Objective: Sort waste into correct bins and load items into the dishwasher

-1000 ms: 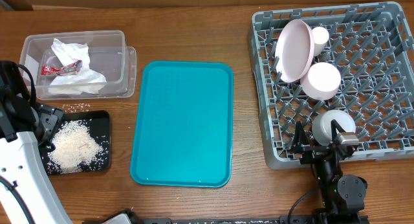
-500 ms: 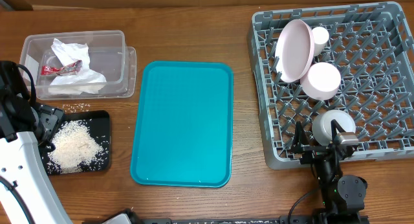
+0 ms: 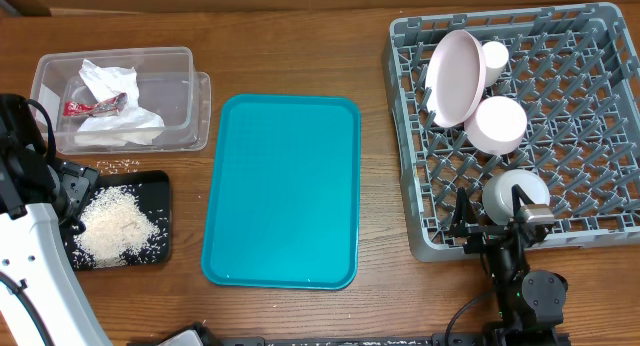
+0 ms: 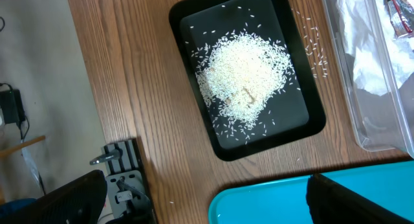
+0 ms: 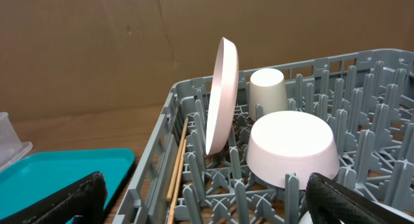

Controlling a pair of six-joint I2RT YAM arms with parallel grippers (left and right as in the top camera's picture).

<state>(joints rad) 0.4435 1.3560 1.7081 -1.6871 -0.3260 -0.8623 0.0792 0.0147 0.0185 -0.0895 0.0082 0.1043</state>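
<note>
The grey dish rack (image 3: 590, 46) holds the pink plate (image 3: 455, 76) on edge, the white cup (image 3: 494, 55), the upturned pink bowl (image 3: 497, 123) and the grey bowl (image 3: 515, 191). In the right wrist view the plate (image 5: 222, 94), cup (image 5: 266, 88) and pink bowl (image 5: 293, 146) stand ahead. The clear tub (image 3: 45, 71) holds white napkins (image 3: 110, 86) and the red packet (image 3: 90, 107). The black tray (image 3: 160, 186) holds rice (image 3: 112, 229); it also shows in the left wrist view (image 4: 310, 114). My left gripper (image 4: 207, 201) is open and empty. My right gripper (image 5: 207, 201) is open at the rack's front edge.
A large teal tray (image 3: 282, 191) lies in the middle of the wooden table. A few rice grains (image 3: 118, 166) lie on the table between tub and black tray. Wooden chopsticks (image 5: 176, 166) lie along the rack's left wall. A cardboard wall stands behind the rack.
</note>
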